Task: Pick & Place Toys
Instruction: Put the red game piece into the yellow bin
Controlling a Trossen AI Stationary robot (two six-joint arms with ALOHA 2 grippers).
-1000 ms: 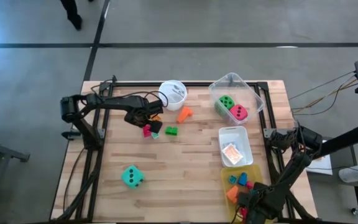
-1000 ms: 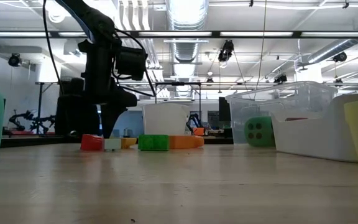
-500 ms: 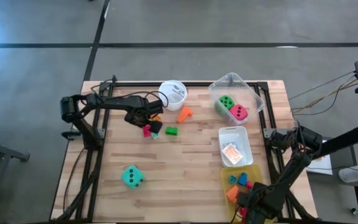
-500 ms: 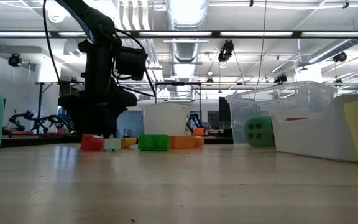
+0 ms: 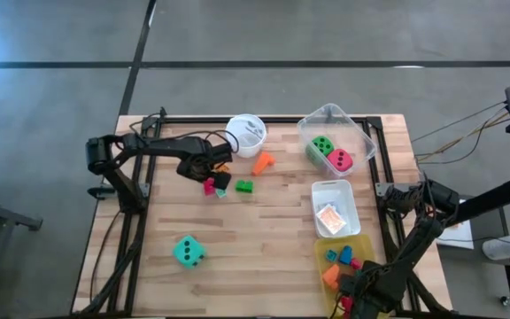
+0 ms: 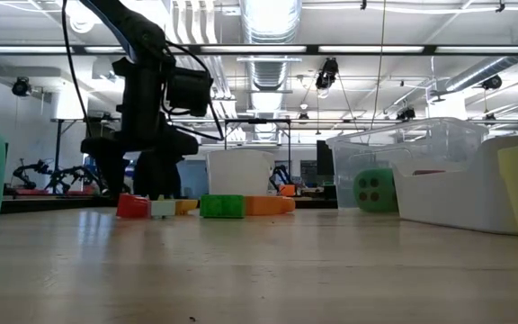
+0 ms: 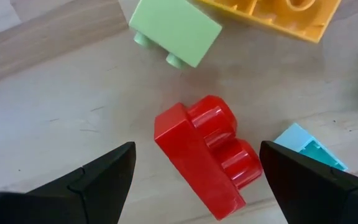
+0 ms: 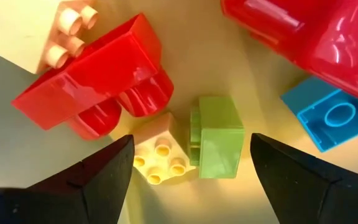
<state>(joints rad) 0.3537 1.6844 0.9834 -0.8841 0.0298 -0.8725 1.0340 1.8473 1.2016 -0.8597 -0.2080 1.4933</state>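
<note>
High view: the left gripper (image 5: 209, 177) hangs low over a small cluster of blocks near the table's far left part, just in front of the white cup (image 5: 246, 131). In the left wrist view its two dark fingers (image 7: 95, 177) stand spread, released, with a red block (image 7: 205, 155) lying on the wood between them, untouched. The red block's long axis runs on a slant across the gap between the fingers, its two round studs turned to one side rather than up. Near it lie a pale green block (image 7: 174, 28), a yellow block (image 7: 278, 14) and a light blue piece (image 7: 308, 152). A green block (image 5: 243, 186) and an orange block (image 5: 262, 162) sit a little to the right of the cluster. A teal die (image 5: 188, 251) rests alone at the near left of the table. A green die (image 5: 320, 147) and a pink die (image 5: 340, 160) lie in the clear bin (image 5: 361, 133).

The right gripper (image 8: 190, 168) is down in the yellow bin (image 5: 320, 257), fingers spread, above a cream block (image 8: 159, 149) and a green block (image 8: 216, 137).
</note>
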